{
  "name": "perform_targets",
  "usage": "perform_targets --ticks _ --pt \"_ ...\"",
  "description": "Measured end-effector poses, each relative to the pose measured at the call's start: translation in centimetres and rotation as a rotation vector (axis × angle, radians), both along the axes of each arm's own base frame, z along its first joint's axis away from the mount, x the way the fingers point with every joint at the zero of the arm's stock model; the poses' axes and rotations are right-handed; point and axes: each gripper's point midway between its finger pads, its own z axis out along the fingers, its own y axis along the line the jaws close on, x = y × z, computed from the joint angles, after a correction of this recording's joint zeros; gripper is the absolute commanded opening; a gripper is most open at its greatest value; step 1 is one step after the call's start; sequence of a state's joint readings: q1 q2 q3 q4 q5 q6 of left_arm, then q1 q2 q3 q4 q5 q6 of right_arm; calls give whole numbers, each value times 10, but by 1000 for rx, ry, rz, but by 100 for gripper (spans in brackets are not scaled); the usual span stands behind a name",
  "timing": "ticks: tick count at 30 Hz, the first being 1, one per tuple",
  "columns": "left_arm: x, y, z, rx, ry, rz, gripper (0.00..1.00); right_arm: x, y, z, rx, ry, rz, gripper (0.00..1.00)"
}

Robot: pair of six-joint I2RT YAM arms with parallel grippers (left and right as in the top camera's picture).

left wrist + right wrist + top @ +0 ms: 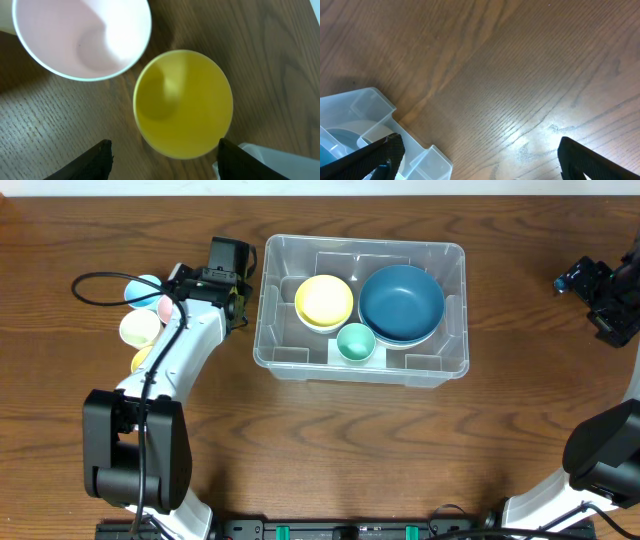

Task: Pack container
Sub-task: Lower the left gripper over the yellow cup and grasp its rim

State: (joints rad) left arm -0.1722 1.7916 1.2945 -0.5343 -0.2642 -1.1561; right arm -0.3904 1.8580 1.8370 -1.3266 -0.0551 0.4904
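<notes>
Container (360, 241) right of left hand (163, 159); apart

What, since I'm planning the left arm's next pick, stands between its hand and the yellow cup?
Nothing visible. In the left wrist view the yellow cup sits unobstructed just ahead of the open left hand, centred on its gap. The pale pink cup stands close beside its rim, off to one side rather than in the way.

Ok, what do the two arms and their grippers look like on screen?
Both arms have white shell links and bulky black joint housings. The left arm carries a black cable that loops out beside it. The left gripper and right gripper have matte black fingers; overhead, the right arm ends in a black head with a small blue part.
</notes>
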Motion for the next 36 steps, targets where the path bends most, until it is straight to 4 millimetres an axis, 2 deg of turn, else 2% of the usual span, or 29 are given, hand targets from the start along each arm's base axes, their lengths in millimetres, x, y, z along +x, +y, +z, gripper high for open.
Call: perform_targets --ticks 7,12,15,19,24,33,36 --pt "-1 11 -10 -30 10 53 67 0 0 0 0 0 0 99" --pt "-1 10 -31 -69 55 61 65 0 0 0 0 0 0 99" --pt "-2 7 -45 -86 86 59 55 0 0 0 0 0 0 99" --pt "-5 3 -57 -105 116 56 33 0 0 0 0 0 0 99" --pt "-4 2 -58 -113 113 50 7 0 0 0 0 0 0 99" --pt "4 -7 -56 -137 92 -19 6 0 0 0 0 0 0 99" --pt "7 -9 -49 -132 76 -57 6 0 0 0 0 0 0 99"
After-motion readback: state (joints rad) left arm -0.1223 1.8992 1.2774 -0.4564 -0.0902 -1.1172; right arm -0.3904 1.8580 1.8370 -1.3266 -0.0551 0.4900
